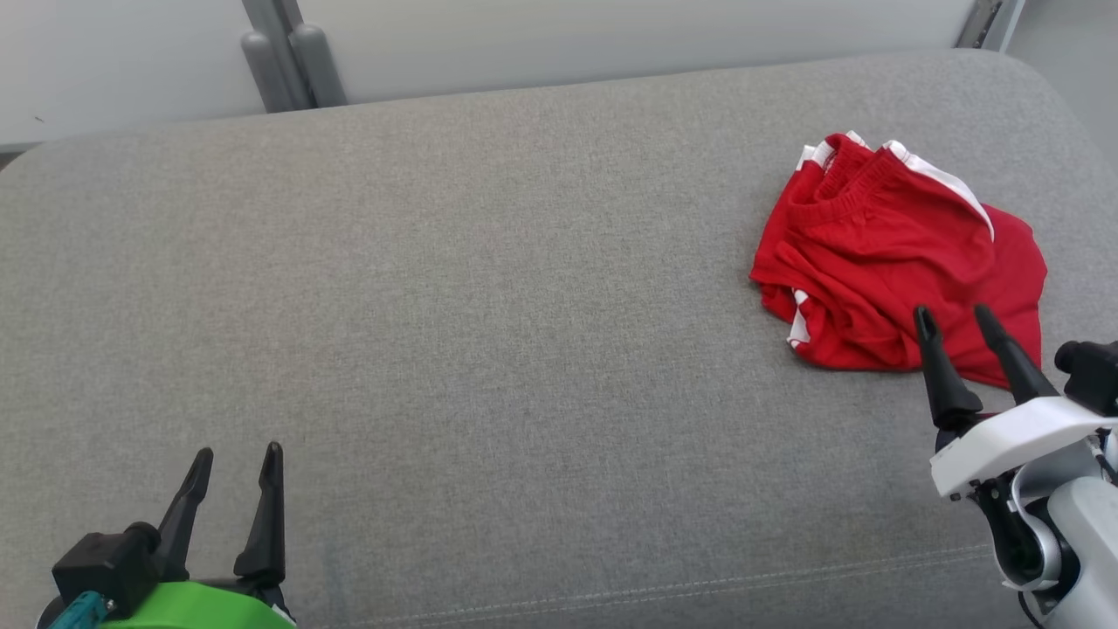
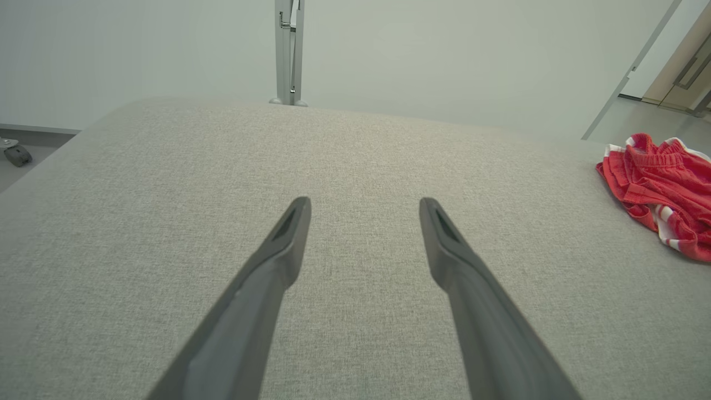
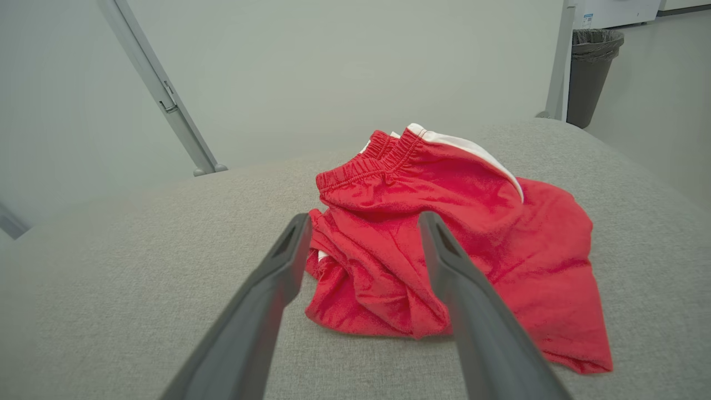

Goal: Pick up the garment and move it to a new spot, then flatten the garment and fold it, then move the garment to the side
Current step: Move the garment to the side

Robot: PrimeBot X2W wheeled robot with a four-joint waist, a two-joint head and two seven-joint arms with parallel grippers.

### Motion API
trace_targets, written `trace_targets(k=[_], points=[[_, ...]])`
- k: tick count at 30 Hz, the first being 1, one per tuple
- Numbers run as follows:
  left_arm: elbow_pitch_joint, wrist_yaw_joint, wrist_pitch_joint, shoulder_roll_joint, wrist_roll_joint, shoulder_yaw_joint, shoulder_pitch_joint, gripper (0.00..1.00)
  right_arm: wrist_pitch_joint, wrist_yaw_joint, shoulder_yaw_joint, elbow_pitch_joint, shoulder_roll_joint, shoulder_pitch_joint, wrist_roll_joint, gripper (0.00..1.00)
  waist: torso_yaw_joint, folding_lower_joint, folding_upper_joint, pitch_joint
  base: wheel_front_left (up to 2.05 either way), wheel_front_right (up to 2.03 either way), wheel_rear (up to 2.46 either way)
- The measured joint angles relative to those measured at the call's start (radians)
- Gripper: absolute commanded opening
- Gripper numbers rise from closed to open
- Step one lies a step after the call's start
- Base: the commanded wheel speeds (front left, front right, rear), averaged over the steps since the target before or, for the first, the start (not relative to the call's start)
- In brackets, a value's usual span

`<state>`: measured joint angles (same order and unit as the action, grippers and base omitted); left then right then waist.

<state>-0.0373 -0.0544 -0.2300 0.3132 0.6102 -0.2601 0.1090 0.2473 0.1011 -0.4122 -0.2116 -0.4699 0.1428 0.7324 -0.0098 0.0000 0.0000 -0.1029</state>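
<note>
The garment (image 1: 891,253) is a pair of red shorts with white side stripes, lying crumpled at the right of the grey cushion (image 1: 489,332). My right gripper (image 1: 952,316) hangs open over the garment's near edge, its tips above the red cloth. In the right wrist view the garment (image 3: 444,244) lies just beyond and between the spread fingers of my right gripper (image 3: 364,219), nothing held. My left gripper (image 1: 236,454) is open at the lower left, far from the garment. The left wrist view shows my left gripper (image 2: 364,203) over bare cushion, with the garment (image 2: 664,189) at the right edge.
A grey metal post (image 1: 293,57) stands behind the cushion against a pale wall. A dark bin (image 3: 591,66) stands on the floor beyond the cushion's far right corner. A caster wheel (image 2: 15,153) sits on the floor at the left.
</note>
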Motion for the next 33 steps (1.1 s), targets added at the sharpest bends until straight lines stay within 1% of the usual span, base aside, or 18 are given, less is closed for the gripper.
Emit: trace_targets(k=[6,15,21,25,33], points=[[0.011,-0.003,-0.001,0.0,-0.002,0.009,0.027,1.0,0.0,0.011,0.004,0.046,0.024,-0.057,-0.052,1.0,0.02,0.0,0.0,0.046,0.0,0.0,0.0],[0.013,-0.009,-0.01,-0.001,-0.015,0.035,0.035,1.0,0.0,0.023,0.038,0.077,0.052,-0.117,-0.138,1.0,0.027,0.0,0.0,0.066,0.0,0.0,0.0],[0.029,-0.009,-0.013,-0.002,-0.017,0.037,0.037,1.0,0.0,0.024,0.045,0.074,0.026,-0.138,-0.254,1.0,0.024,0.0,0.0,0.08,0.0,0.0,0.0],[0.031,-0.009,-0.018,-0.002,-0.018,0.039,0.052,1.0,0.0,0.024,0.054,0.073,0.02,-0.16,-0.283,1.0,0.02,0.0,0.0,0.091,0.0,0.0,0.0],[0.05,-0.007,-0.018,-0.006,-0.021,0.049,0.06,1.0,0.0,0.024,0.141,0.045,0.044,-0.199,-0.309,1.0,0.015,0.0,0.0,0.104,0.0,0.0,0.0]])
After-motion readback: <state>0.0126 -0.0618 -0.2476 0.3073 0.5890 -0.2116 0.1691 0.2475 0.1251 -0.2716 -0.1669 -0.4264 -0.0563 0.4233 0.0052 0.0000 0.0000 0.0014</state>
